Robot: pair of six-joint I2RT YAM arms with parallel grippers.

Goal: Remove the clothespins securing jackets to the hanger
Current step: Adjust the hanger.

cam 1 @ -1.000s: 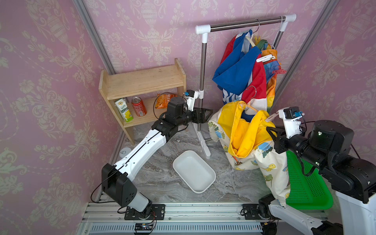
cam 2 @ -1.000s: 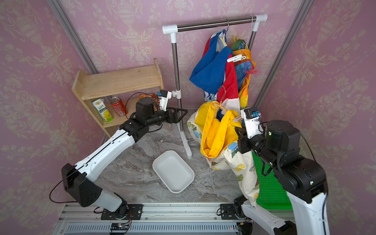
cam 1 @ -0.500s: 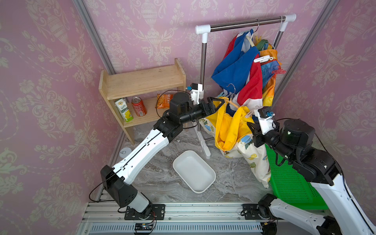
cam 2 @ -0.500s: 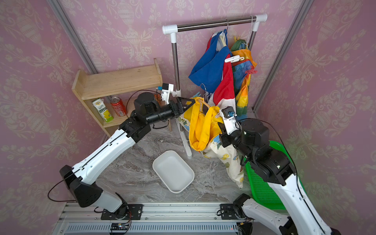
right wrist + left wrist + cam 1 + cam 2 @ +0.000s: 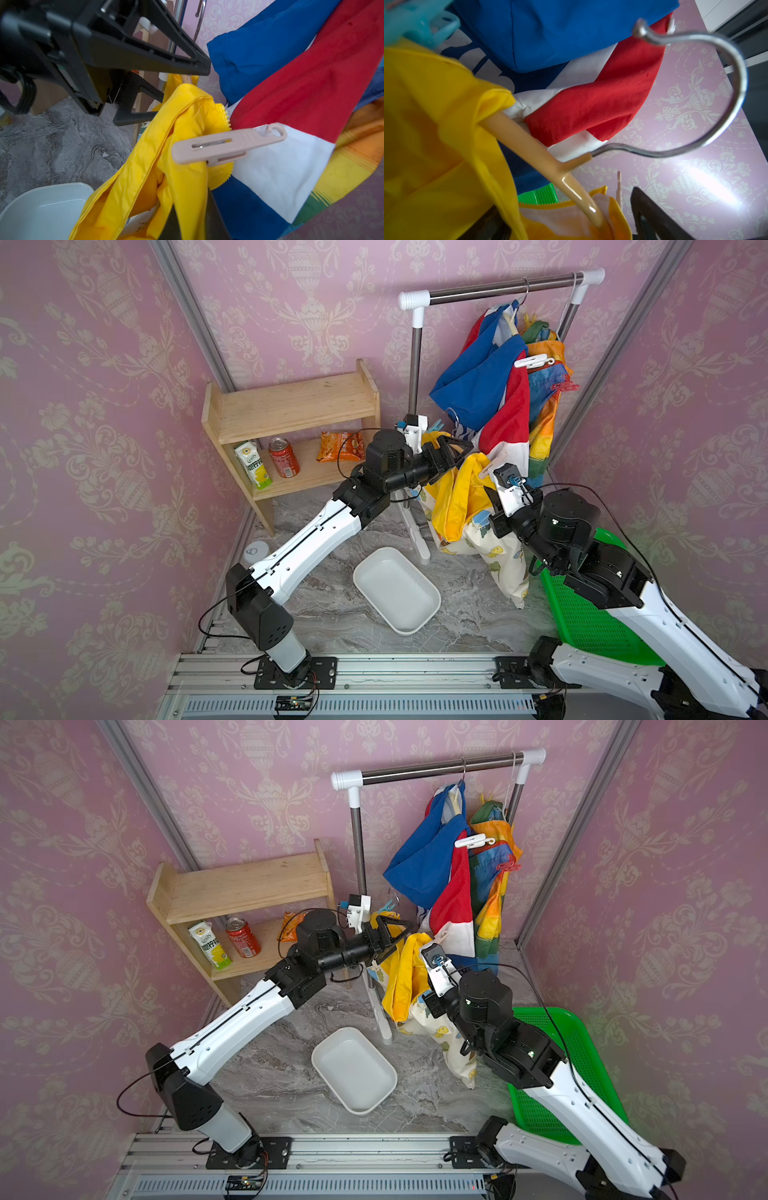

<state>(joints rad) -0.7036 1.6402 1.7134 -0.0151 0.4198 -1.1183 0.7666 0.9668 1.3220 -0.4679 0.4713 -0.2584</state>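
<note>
The yellow jacket (image 5: 453,497) is off the rail (image 5: 498,283), riding on its hanger (image 5: 529,143) with the metal hook (image 5: 726,83) free in the air; the right end effector (image 5: 187,228) is clamped on a fold of the yellow fabric, apparently to hold the garment up within reach; the left end effector (image 5: 457,456) gapes wide and empty, jaws either side of the hanger's neck, probably to brace it; a beige clothespin (image 5: 228,145) pinches the jacket's shoulder just beside the right end effector, a teal clothespin (image 5: 419,27) the opposite shoulder; a white clothespin (image 5: 532,361) and a red clothespin (image 5: 564,386) sit on the jackets (image 5: 507,414) hung from the rail; the white tray (image 5: 395,593) on the tabletop (image 5: 332,614) below likely awaits freed pins.
</note>
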